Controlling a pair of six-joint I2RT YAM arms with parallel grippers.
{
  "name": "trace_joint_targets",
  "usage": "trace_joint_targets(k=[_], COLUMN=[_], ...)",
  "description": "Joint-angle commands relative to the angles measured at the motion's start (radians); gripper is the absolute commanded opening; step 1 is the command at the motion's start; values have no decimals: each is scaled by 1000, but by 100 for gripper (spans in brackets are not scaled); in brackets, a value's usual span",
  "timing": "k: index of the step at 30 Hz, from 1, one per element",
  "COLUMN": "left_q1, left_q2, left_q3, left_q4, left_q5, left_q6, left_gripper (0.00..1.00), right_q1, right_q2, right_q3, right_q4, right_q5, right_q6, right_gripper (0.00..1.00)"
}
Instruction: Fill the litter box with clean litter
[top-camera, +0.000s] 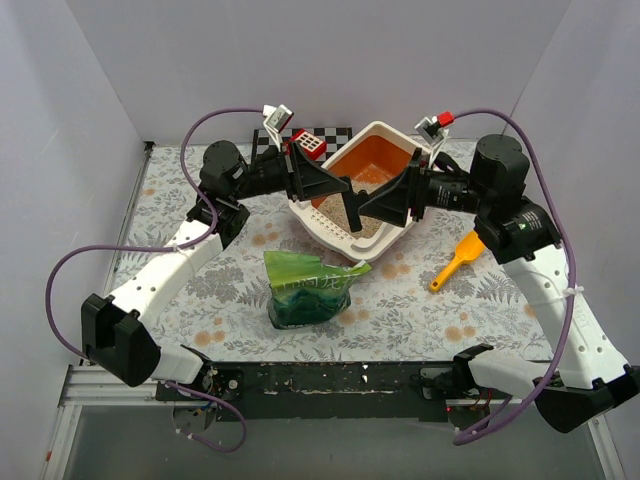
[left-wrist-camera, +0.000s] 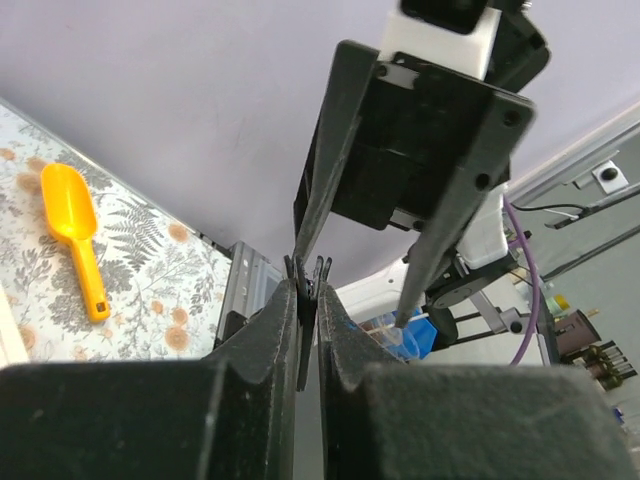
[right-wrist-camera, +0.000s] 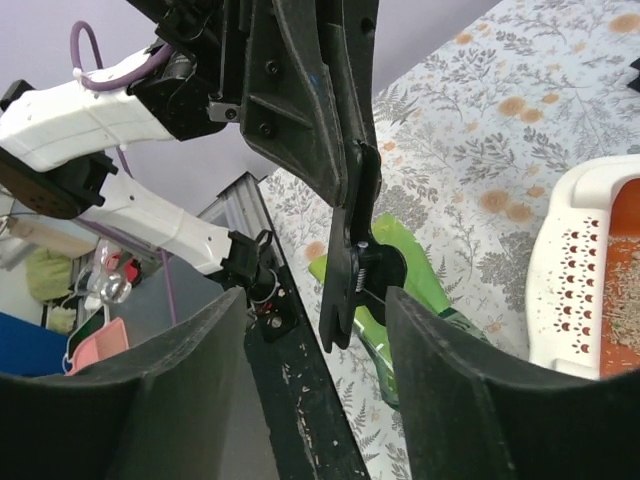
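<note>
Jaws hang over floral table (top-camera: 420, 305) amid white walls (top-camera: 320, 60).

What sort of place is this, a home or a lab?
Probably a robot lab test cell: plain white walls box in the table, a checkerboard lies by the litter box, and two robot arms are bolted at the near edge.

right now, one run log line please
left gripper shut | right gripper open | cream-rimmed orange plastic litter box holds sparse beige litter | glossy green plastic bag unheld

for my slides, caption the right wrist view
Left gripper pinches a black clip inside the open right gripper, green bag and litter box beyond.
</note>
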Motion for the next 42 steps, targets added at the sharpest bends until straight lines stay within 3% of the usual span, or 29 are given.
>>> trace_joint_targets(k=[1,5,8,23,32,42], left_q1=[0,2,2,2,2,2], left_q2=[-40,-81,-107,-141,-150,-144], left_q3=[17,33,13,-26,-35,-27], left_q4=[-13,-119,-89,-44,-72,-53], left_q5=[45,40,53,74,85,89], left_q6=[27,105,88,55,79,61], left_gripper=[0,0,0,0,0,0], right_q1=[-2,-2,-2,1,1,5], right_q2=[-28,-69,-74,-114,-103,-96], right_q3=[41,38,2,-153,-6,-67], right_q4=[-48,-85,-71,259,1,156], right_q5=[101,137,106,-61,49,-76], right_q6=[-106,-149,-132,114,-60,75], right_gripper=[71,77,78,73,72,70])
